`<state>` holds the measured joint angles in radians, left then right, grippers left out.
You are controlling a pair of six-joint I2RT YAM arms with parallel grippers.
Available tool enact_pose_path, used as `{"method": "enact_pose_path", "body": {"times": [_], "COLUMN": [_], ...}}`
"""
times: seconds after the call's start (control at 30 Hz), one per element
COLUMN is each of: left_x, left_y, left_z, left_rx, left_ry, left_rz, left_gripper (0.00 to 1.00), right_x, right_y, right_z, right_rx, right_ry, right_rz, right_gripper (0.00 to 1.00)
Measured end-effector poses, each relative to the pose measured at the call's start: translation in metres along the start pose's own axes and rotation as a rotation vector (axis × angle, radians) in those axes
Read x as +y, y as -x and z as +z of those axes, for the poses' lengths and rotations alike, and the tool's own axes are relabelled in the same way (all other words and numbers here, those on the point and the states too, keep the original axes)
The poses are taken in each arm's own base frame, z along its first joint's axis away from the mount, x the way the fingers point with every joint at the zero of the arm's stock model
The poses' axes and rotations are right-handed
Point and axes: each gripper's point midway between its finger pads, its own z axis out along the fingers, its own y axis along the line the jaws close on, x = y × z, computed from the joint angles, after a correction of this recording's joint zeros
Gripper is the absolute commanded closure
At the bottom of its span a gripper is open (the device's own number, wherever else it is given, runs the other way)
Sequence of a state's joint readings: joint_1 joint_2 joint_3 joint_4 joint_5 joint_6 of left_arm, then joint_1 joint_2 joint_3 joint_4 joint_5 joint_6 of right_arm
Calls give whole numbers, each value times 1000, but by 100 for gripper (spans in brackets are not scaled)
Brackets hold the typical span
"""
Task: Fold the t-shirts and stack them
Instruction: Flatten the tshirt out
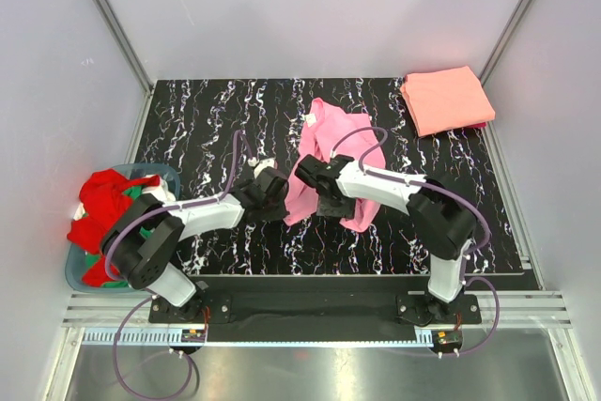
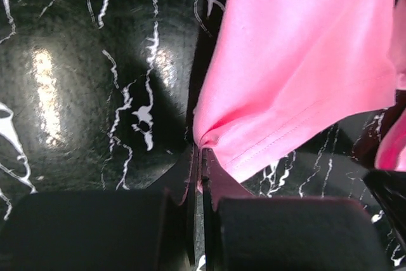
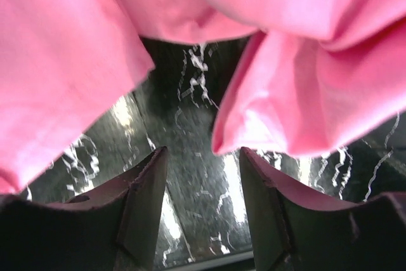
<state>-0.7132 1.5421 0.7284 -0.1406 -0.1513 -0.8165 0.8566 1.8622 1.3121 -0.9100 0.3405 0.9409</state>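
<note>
The right hand (image 3: 203,153) is seen with its two dark fingers (image 3: 143,201) held apart, with nothing caught between them. Folds of the pink t-shirt (image 3: 304,93) are draped just ahead of both, and the black marbled surface (image 3: 190,99) is exposed beyond the gap.

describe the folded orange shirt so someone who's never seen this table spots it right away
Find the black marbled table and look to its far right corner. The salmon-orange t-shirt lies there. It alone is folded into a flat rectangle; the pink t-shirt mid-table is crumpled, and the red cloth is heaped in the basket at the left.
</note>
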Motion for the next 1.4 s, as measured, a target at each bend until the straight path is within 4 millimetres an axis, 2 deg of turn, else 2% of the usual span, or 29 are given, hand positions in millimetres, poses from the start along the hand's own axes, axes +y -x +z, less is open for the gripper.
{"method": "enact_pose_path", "body": {"times": [0.17, 0.33, 0.73, 1.0, 1.2, 1.33, 1.37, 1.4], "left_x": [0, 4, 5, 6, 6, 6, 6, 6], "left_y": [1, 4, 7, 6, 6, 6, 6, 6], "left_z": [0, -1, -4, -4, -4, -4, -4, -4], "left_rx": [-1, -8, -13, -10, -10, -10, -10, -10], "left_ry": [-15, -13, -13, -10, -10, -10, -10, -9], "left_rz": [-10, -20, -24, -24, -24, -24, -24, -23], "left_gripper": [100, 100, 100, 100, 100, 100, 100, 100], "right_x": [3, -5, -10, -29, -33, -31, -30, -30], "right_y": [1, -4, -5, -10, -11, -10, -10, -10], "right_z": [13, 23, 23, 21, 23, 24, 24, 25], "right_rx": [0, 11, 4, -3, -2, -7, -7, -9], "right_ry": [-32, -51, -43, -67, -70, -59, -55, -53], "right_rz": [-5, 8, 22, 24, 29, 33, 35, 31], "right_gripper": [54, 55, 58, 56, 60, 73, 88, 94]}}
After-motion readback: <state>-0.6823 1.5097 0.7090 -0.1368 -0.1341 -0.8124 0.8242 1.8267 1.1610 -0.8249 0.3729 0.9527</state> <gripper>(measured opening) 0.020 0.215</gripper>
